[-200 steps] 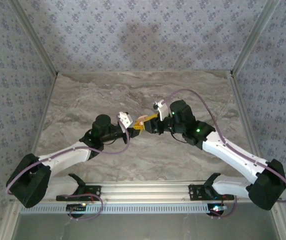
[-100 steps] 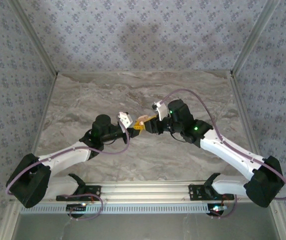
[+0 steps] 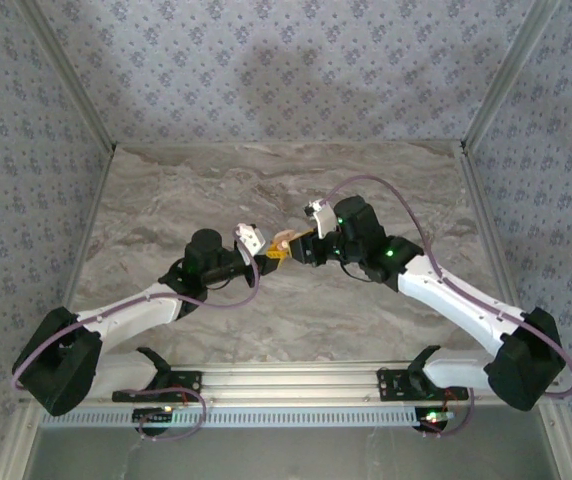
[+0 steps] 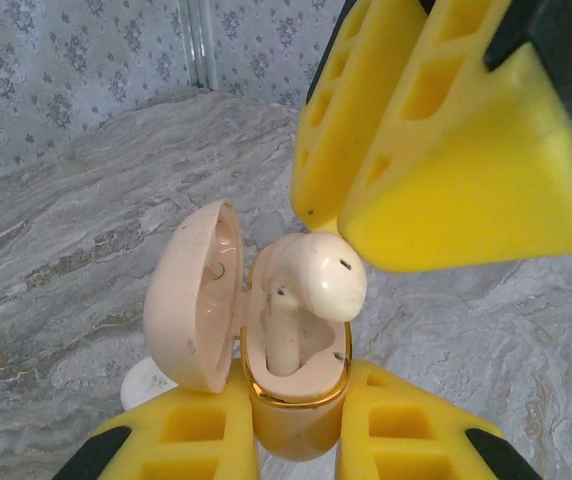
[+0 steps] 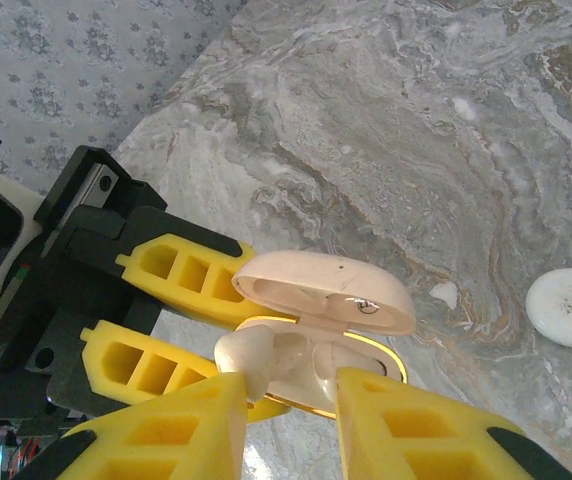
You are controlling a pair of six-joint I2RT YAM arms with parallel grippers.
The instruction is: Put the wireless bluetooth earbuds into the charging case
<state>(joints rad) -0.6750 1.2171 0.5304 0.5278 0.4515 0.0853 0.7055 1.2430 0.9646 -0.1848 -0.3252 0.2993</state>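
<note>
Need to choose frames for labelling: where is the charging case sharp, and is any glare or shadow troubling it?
Left wrist: charging case and earbud sharp, evenly lit, slight shine on the gold rim. Right wrist: case sharp too, no harsh shadow. Top external: soft even light, faint shadow on the back wall, case too small for detail.

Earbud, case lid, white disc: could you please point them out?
Earbud point(image 4: 318, 280), left wrist view, its rounded head.
Case lid point(image 4: 181, 300), left wrist view, outer shell.
White disc point(image 5: 570, 308), right wrist view, its centre.
</note>
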